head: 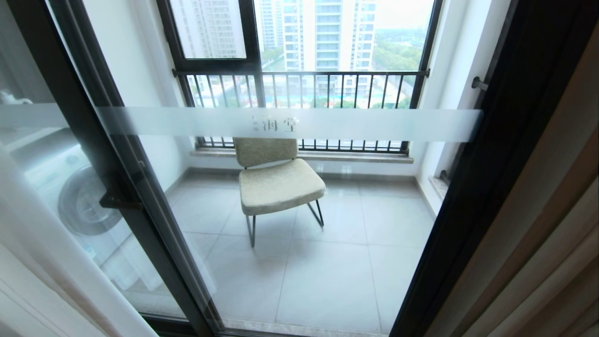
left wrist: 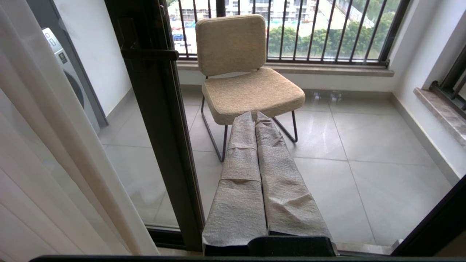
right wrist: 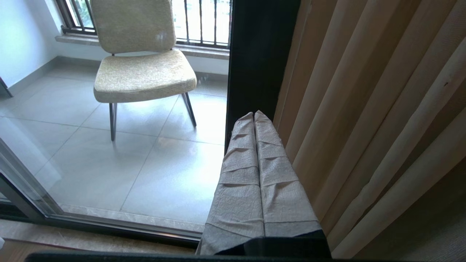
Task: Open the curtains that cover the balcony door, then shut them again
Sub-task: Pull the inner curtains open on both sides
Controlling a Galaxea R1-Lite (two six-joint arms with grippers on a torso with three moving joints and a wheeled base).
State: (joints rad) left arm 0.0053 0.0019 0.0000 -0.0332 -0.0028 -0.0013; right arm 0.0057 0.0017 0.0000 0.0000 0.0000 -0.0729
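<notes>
— What fills your view?

— The tall clear glass balcony door [head: 299, 224] with its black metal frame and frosted white band. Either side of the door, my curtains are drawn back: thick beige-grey pleated drapes [head: 538, 243] right of it, thin white sheers [head: 28, 262] left.

— Beyond the door?

— A beige upholstered chair [head: 276, 180] on black metal legs.

— Your grippers?

— My left gripper [left wrist: 254, 115] and right gripper [right wrist: 253, 114] are both pinched together, holding nothing; the right is just beside the drapes.
</notes>
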